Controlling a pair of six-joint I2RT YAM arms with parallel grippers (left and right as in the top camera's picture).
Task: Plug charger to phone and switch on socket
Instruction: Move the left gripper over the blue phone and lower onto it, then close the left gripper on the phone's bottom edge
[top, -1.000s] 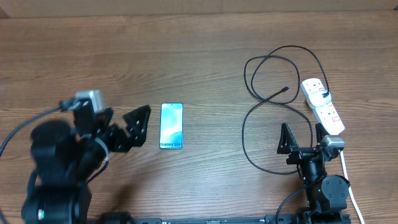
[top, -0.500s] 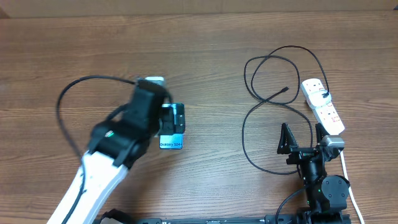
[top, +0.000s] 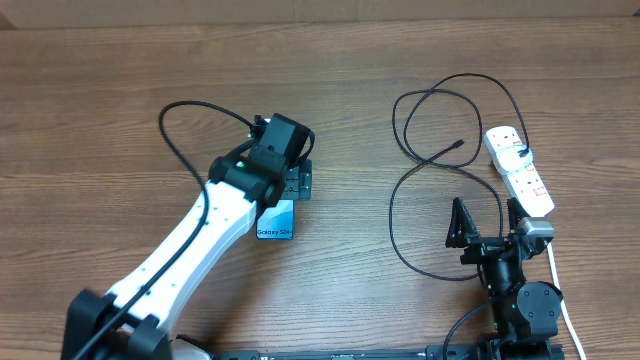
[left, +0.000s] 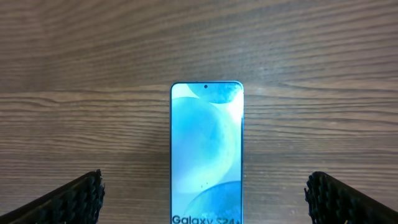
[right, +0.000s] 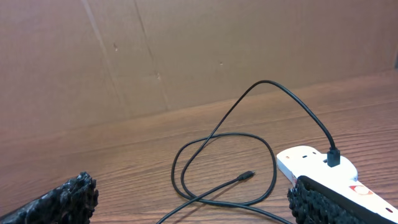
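Left gripper (top: 293, 186) hovers over phone (left: 206, 149), which lies screen up, left of counter centre. Its fingers (left: 78, 198) are spread wide on either side, not touching it. Right gripper (top: 486, 222) sits near front edge, jaws apart, empty. Charger (right: 262, 81) is plugged into socket (top: 520, 170) by right edge; connector tip (top: 459, 144) lies loose on the wood.

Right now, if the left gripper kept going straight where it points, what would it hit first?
Probably the phone: the left gripper points straight down at its screen, open fingers straddling it, so those might touch the table beside it. Height is unclear.
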